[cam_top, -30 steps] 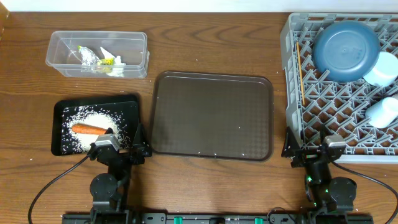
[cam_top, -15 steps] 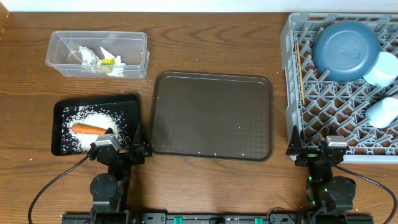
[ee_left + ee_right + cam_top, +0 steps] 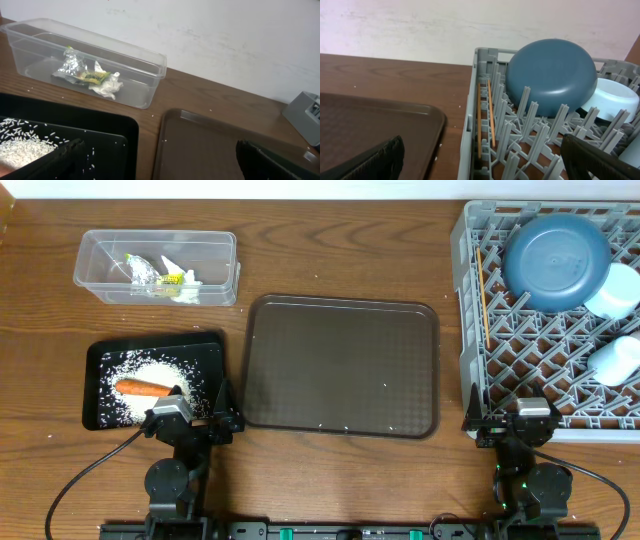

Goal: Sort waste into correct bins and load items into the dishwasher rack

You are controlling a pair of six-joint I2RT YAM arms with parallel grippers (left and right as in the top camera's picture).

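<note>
Both arms are parked along the bottom edge of the overhead shot. My left gripper is spread wide with nothing in it. Its wrist cam only catches two dark blurry fingers poking up from the bottom corners. My right gripper is the same: wide open, empty, tips in view.

The clear tub sits upper left. It holds the foil, the green-yellow wrapper and the tissue, all bunched together, so I can't really tell where one ends and the next starts.

The black tray is lower left with the rice spread in it and the carrot lying on top. My own arm covers the tray's bottom right corner. In the left wrist view only a bit of rice shows at the edge, and the carrot is mostly out of view.

The brown serving tray sits in the middle.

The dishwasher rack is on the right, chopped off by the right edge. The dark-blue plate leans in its upper part. The pale bowl is tucked just beside it, half out of frame. The cup is lower down at the right edge. The chopsticks lie along the rack's left wall, and their lower ends disappear into the grid.
</note>
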